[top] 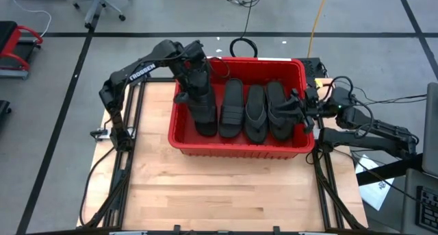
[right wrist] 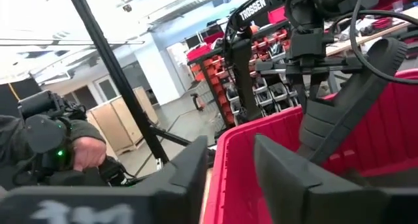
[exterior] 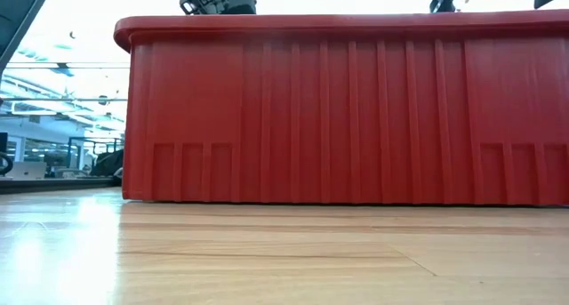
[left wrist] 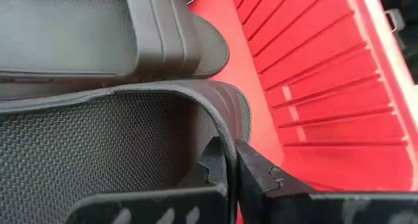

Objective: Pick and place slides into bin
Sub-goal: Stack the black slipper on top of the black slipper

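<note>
The red bin stands on the wooden table and fills the low view. Three black slides lie side by side in it: a ribbed-strap one and two more. My left gripper reaches down into the bin's left part and is shut on a fourth ribbed-strap slide, which also shows in the left wrist view. My right gripper is open at the bin's right wall, with both fingers past the rim, over the bin's inside. I cannot tell whether it touches. My left gripper pinches the edge of the slide's ribbed strap, with one finger under the strap and the other outside it. The fingers come from above, pointing down. The slide stands steeply tilted inside the bin, and its lower end shows in the high view.
Bare wooden tabletop lies in front of the bin. Cables and a black box sit behind its far right corner. A person is beyond the table.
</note>
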